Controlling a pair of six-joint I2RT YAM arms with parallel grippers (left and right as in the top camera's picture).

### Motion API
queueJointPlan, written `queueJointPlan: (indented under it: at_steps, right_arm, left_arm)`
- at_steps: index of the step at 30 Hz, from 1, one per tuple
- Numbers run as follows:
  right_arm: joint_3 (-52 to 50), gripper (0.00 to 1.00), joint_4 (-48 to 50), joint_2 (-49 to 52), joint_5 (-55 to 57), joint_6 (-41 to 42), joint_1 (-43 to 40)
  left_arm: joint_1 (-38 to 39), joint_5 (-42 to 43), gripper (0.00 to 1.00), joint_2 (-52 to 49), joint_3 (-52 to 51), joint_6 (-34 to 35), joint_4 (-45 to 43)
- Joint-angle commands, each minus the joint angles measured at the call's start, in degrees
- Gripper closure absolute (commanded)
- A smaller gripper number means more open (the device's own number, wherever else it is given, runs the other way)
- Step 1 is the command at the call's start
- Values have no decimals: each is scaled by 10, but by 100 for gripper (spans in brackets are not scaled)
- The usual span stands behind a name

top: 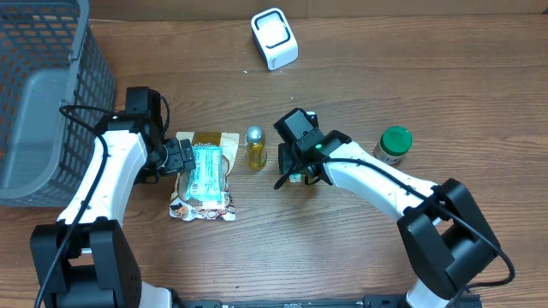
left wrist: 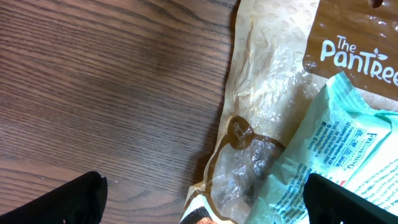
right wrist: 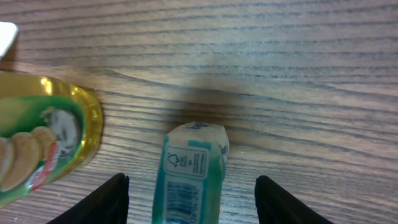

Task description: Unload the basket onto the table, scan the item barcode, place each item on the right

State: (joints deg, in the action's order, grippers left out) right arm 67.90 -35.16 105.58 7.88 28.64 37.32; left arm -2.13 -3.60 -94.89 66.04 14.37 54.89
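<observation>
Small teal pack (right wrist: 189, 168), its barcode (right wrist: 180, 202) on the face turned to the right wrist camera, rests on the wooden worktop (top: 360, 77) a little right of centre, under the right pincer (top: 295, 171). At the far left of the worktop stands a grey mesh basket (top: 43, 94). Beside it the left arm reaches in to a brown pouch (top: 201, 210) lying flat, with a teal wipes packet (top: 205, 169) on top of it. The left pincer (top: 182, 158) sits at the pouch's left edge with its jaws spread wide and nothing between them. In the left wrist view, one finger (left wrist: 68, 199) is over bare wood and the other is over the wipes packet. Just to the right of the pouch, apart from it, stands a golden bottle (top: 255, 147) with a silver cap. Behind it, near the far edge of the worktop and well away from everything else, is the white scanner (top: 274, 38). Next comes the right pincer, lowered over the small teal pack just beside the bottle. Its jaws are parted, one dark finger (right wrist: 106, 202) on each side of the pack, and wood shows in the gap on both sides, so neither finger touches it. The overhead view hides almost all of the pack beneath the pincer. Farthest right, near the right forearm, stands a green-lidded jar (top: 394, 144), upright and on its own.
</observation>
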Motion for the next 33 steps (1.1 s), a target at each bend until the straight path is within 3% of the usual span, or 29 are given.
queueJointPlan:
  at_steps: [1, 19, 23, 27, 29, 31, 33]
  right_arm:
    - [-3, 39, 5, 10, 7, 1, 2]
    - [-3, 40, 13, 40, 7, 1, 2]
    - [-3, 62, 12, 49, 7, 1, 2]
    - [-3, 77, 13, 49, 7, 1, 2]
    - [-3, 72, 13, 49, 7, 1, 2]
    - [-3, 50, 13, 49, 7, 1, 2]
    - [-3, 47, 14, 49, 7, 1, 2]
  left_arm:
    - [2, 5, 0, -2, 9, -7, 1]
    - [2, 5, 0, -2, 9, -7, 1]
    - [2, 5, 0, -2, 9, -7, 1]
    - [2, 5, 0, -2, 9, -7, 1]
    - [2, 5, 0, -2, 9, -7, 1]
    - [2, 5, 0, -2, 9, -7, 1]
    - [2, 5, 0, -2, 9, -7, 1]
